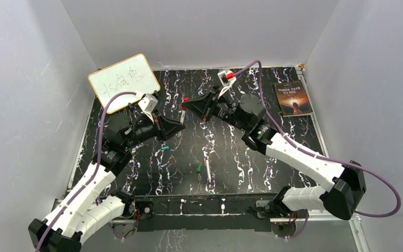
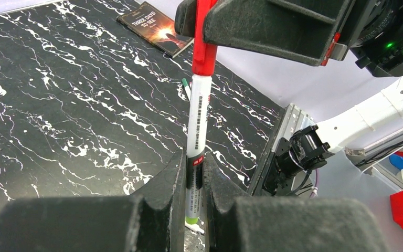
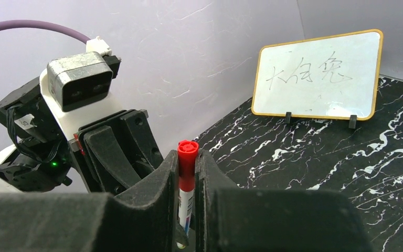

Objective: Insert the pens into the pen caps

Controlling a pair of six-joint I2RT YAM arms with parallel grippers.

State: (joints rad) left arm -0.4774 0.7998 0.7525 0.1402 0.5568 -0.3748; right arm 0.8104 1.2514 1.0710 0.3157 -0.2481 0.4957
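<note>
Above the middle of the table, toward twelve o'clock: clamping hard with the left gripper on the lower white barrel of a pen, jaws all but closed around it, and pinching tight with the right gripper on the red cap at the pen's far end, cap and barrel meeting in one straight line. Down on the marbled top, spotting a teal cap at seven o'clock from the grip, then a green cap just beside a second pen at five o'clock. Further out, catching a whiteboard at ten o'clock and a book at three.
</note>
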